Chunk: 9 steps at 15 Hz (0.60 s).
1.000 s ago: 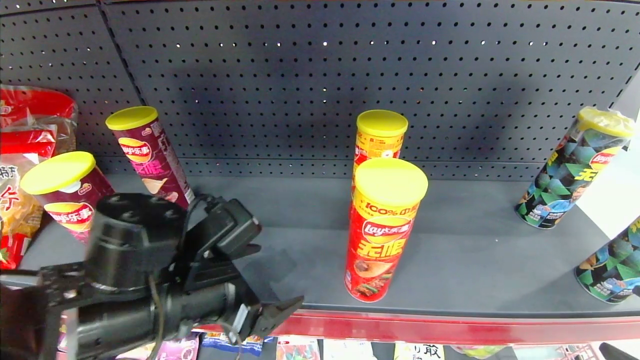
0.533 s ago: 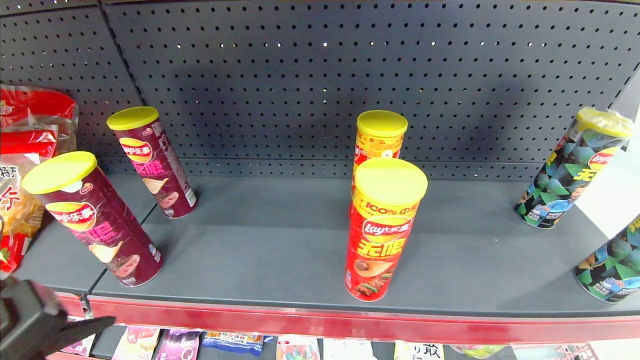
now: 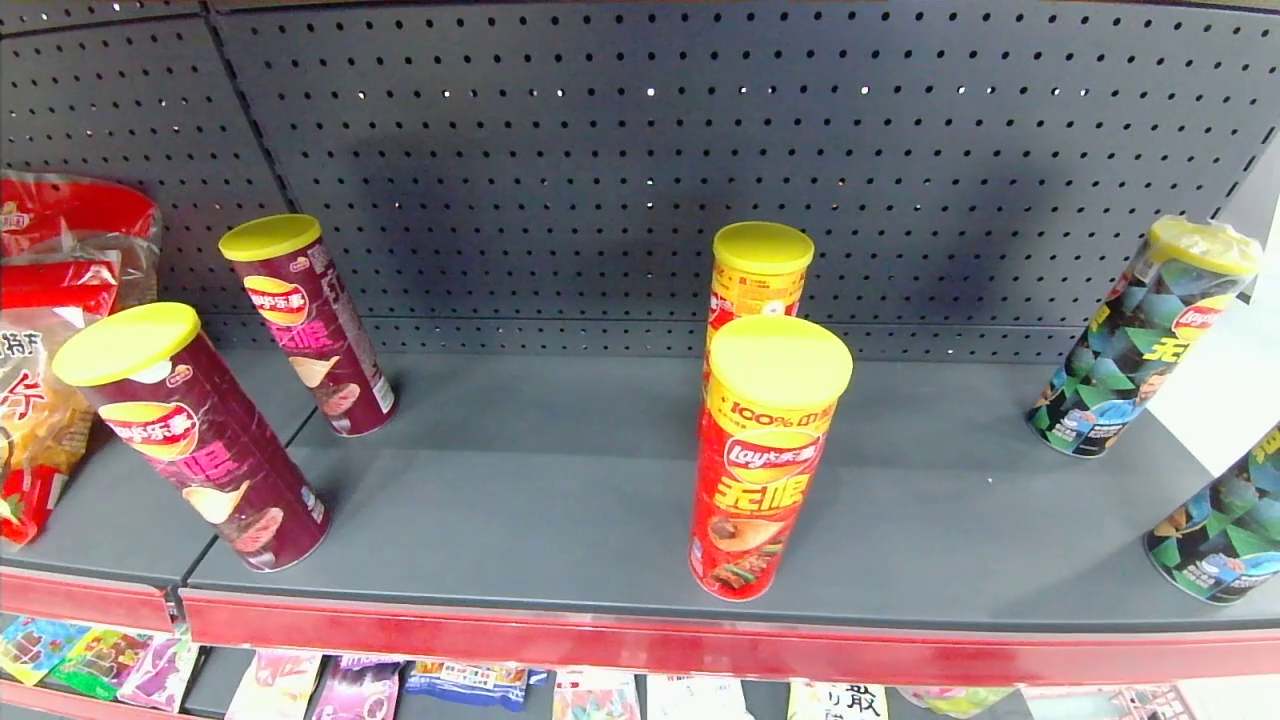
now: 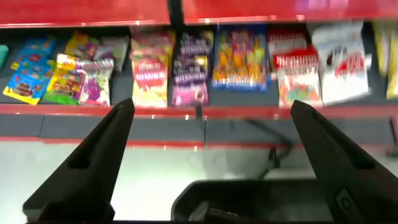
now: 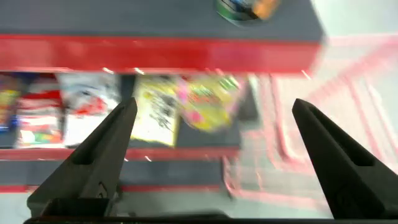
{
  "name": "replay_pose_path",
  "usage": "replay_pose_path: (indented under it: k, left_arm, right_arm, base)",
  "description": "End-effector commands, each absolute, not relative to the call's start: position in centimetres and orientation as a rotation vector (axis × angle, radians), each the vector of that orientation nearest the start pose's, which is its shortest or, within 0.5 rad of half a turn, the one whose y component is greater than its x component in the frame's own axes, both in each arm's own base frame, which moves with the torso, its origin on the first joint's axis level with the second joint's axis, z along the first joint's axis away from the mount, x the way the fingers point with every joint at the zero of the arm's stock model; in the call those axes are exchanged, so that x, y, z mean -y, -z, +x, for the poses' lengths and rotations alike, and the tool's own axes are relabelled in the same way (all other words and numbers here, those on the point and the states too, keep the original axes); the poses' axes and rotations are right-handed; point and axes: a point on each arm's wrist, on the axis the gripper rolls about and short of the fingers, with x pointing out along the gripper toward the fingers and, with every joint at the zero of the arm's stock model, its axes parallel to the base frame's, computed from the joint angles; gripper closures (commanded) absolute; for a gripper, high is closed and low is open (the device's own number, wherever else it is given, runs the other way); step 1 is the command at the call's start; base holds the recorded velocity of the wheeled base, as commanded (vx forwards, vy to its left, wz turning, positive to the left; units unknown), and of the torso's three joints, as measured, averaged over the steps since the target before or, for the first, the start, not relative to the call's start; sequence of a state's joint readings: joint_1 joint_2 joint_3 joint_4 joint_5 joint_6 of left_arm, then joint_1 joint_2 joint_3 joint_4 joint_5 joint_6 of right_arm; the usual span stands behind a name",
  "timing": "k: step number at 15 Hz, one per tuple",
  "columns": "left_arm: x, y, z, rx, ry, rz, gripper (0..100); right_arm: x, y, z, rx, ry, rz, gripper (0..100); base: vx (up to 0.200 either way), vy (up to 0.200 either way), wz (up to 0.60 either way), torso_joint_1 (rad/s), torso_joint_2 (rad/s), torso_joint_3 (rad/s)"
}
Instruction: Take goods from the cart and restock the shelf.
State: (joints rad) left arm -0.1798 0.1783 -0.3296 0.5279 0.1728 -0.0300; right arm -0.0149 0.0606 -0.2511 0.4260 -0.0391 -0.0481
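1. Six chip cans stand upright on the shelf (image 3: 560, 500). Two maroon cans (image 3: 190, 440) are at the left and two red cans (image 3: 765, 460) stand one behind the other in the middle. Two dark patterned cans (image 3: 1140, 340) are at the right, and snack bags (image 3: 50, 330) lie at the far left.
2. Both grippers are empty, with fingers spread wide. The left gripper (image 4: 212, 104) faces the packets (image 4: 239, 59) on the lower tiers, and the right gripper (image 5: 214, 104) sits below the red shelf edge (image 5: 161, 46).
3. From that, the step in hand looks like fetching the next item from the cart. A blurred pink wire frame (image 5: 348, 124) beside the right gripper is probably the cart, though its goods cannot be made out.
4. To do this well, hold the jaws wide until they straddle a single can. Then close across the middle of its body rather than the lid, and lift straight up so neighbours in the cart are not dragged along.
5. Choose the drop spot now. Broad bare stretches of shelf lie between the maroon and red cans, and between the red and patterned ones, so match each flavour to its own row.
6. Bring the can in above the red shelf edge, upright. Set it down apart from the standing cans, which are tall and narrow and would likely topple at a nudge.
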Motion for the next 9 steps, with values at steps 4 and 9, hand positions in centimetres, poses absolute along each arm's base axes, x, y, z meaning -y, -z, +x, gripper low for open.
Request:
replay_pose_path:
  k: [4,9]
  left_arm:
    - [-0.3,-7.7,-1.6,-0.1,0.102,-0.009,0]
    - [-0.3,-7.7,-1.5,-0.103,0.06,-0.009,0]
  right_arm:
    - [0.0,-8.5,-2.8,-0.004,-0.025,-0.029,0]
    - [0.0,-8.3,-2.5,0.017,-0.023,-0.046,0]
  base:
    - [0.0,0.0,0.0,0.0,0.0,0.0]
    - [0.0,0.0,0.0,0.0,0.0,0.0]
